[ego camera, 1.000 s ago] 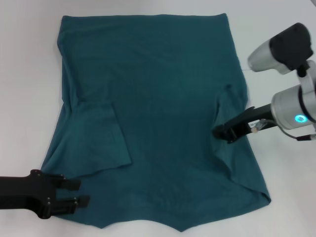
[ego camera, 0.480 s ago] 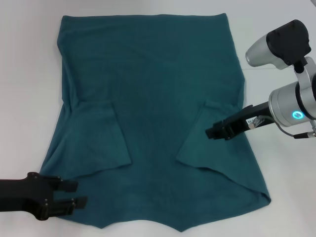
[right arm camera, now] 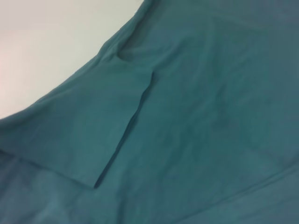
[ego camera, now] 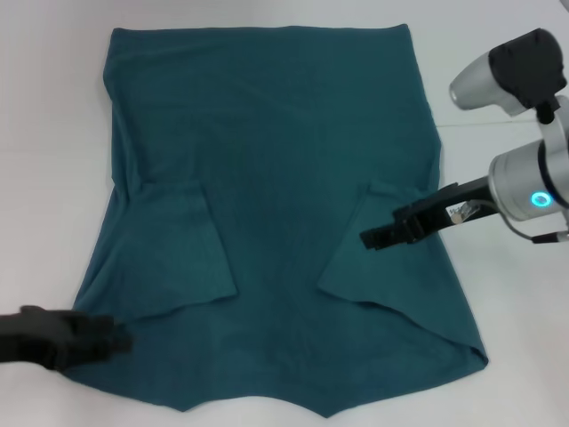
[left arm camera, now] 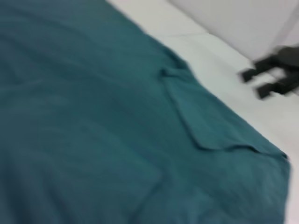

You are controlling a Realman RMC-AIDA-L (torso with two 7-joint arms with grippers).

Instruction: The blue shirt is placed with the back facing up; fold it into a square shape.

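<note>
The blue shirt (ego camera: 267, 160) lies flat on the white table, plain side up. Both sleeves are folded inward onto the body: the left sleeve (ego camera: 182, 249) and the right sleeve (ego camera: 378, 267). My right gripper (ego camera: 372, 237) hovers open and empty just over the folded right sleeve. The left wrist view shows this gripper (left arm camera: 259, 81) with its jaws apart beyond that sleeve (left arm camera: 205, 116). My left gripper (ego camera: 111, 338) is low at the shirt's near left corner and blurred. The right wrist view shows a folded sleeve (right arm camera: 79, 135) lying on the shirt (right arm camera: 210, 116).
The white table (ego camera: 53, 133) surrounds the shirt on all sides. The right arm's elbow and wrist housing (ego camera: 524, 191) hang over the table to the right of the shirt.
The right gripper carried the right sleeve inward onto the shirt, let it go and edged left. The left gripper drew back toward the left, partly off the shirt's corner.
</note>
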